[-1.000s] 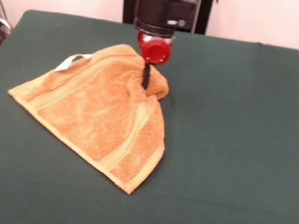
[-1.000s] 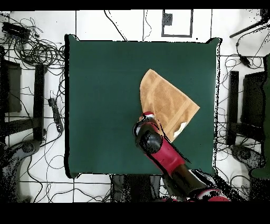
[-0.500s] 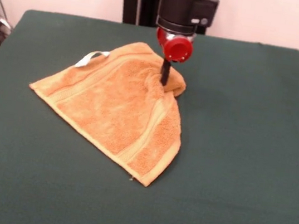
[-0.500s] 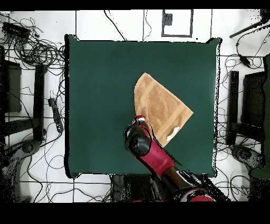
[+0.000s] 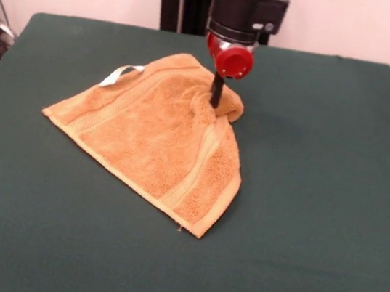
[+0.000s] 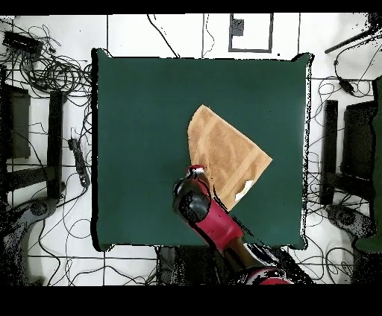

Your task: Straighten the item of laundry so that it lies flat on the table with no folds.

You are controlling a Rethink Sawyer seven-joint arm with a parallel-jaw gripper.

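The orange-tan towel lies on the dark green table, folded over into a rough triangle, with a paler band along its right side and a white tag at its far left edge. My gripper comes straight down from above and is shut on a bunched corner of the towel at its far right, lifting it into a small hump. In the overhead view the towel spreads up and right from the arm's head, which hides the gripper.
Cables and stands lie on the floor around the table. The robot's pedestal stands at the table's far edge.
My gripper has carried the pinched corner to the right in the front view, and the whole towel has slid along with it. Most of that shift came early; the last step is small.
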